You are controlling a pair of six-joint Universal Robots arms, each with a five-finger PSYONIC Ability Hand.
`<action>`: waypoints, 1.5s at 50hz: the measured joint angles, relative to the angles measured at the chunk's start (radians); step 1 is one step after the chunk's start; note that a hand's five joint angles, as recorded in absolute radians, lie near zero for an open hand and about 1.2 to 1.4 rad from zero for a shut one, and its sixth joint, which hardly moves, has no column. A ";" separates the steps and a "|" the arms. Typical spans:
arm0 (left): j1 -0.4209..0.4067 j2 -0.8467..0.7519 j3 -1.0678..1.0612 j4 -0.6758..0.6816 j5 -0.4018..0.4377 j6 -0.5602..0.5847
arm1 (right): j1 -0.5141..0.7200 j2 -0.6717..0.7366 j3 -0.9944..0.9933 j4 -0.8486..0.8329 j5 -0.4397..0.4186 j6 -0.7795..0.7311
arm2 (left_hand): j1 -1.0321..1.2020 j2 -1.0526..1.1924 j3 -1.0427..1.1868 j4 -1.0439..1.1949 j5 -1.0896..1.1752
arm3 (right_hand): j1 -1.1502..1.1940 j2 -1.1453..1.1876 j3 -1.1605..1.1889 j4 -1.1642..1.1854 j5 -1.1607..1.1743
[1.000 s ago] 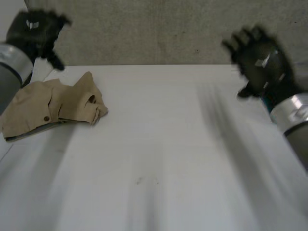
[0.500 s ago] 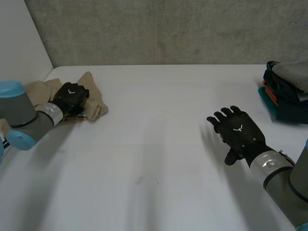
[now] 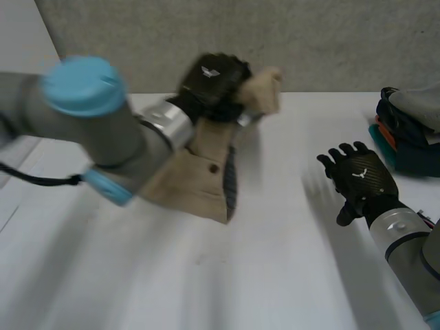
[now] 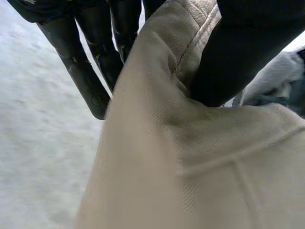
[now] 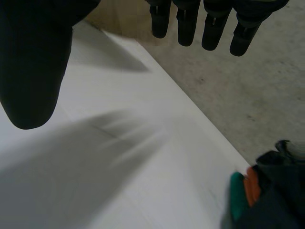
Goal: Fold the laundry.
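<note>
A tan garment [image 3: 203, 175] with a brown button hangs above the far middle of the white table [image 3: 206, 289]. My left hand [image 3: 214, 77] is shut on its upper edge, with a bunched end sticking out beside the fingers. In the left wrist view the tan cloth [image 4: 190, 157] is pinched between the thumb [image 4: 248, 47] and the fingers [image 4: 86, 71]. My right hand [image 3: 357, 180] hovers over the table's right side, open, fingers spread, holding nothing. The right wrist view shows its straight fingers [image 5: 190, 24] and thumb [image 5: 33, 62] above bare table.
A pile of folded dark, teal and orange clothes [image 3: 409, 134] sits at the table's far right edge, just beyond my right hand; the same pile [image 5: 267, 195] appears in the right wrist view. A grey concrete wall [image 3: 309, 41] runs behind the table.
My left hand closed on the tan garment at the far left, then lifted it and swung it right toward the table's middle. The right hand came down lower over the table and stayed open.
</note>
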 measured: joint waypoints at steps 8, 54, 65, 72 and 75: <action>-0.122 -0.263 0.165 -0.008 -0.035 0.005 | -0.061 -0.015 -0.005 -0.001 0.048 0.023 | -0.918 -0.924 -0.901 -0.922 -0.829 | 0.000 0.000 0.000 0.000 0.000; 0.546 -0.189 -0.089 -0.274 0.226 0.507 | 0.258 0.217 -0.180 0.092 0.271 0.269 | -0.521 -0.623 -0.637 -0.641 -0.555 | 0.709 0.822 0.797 0.798 0.785; 0.448 -0.116 -0.136 -0.244 0.124 0.521 | 0.233 0.230 -0.318 -0.031 0.301 0.071 | 0.049 0.009 0.006 0.008 0.032 | 0.854 0.963 0.939 0.978 0.928; 0.364 0.139 -0.359 -0.225 0.051 0.407 | 0.206 0.395 -0.660 -0.024 0.292 -0.068 | 0.049 0.010 0.006 0.008 0.032 | 0.854 0.963 0.939 0.979 0.928; 0.307 0.254 -0.484 -0.223 0.043 0.328 | 0.200 0.489 -0.828 -0.034 0.278 -0.086 | 0.049 0.010 0.007 0.008 0.032 | 0.859 0.963 0.939 0.979 0.928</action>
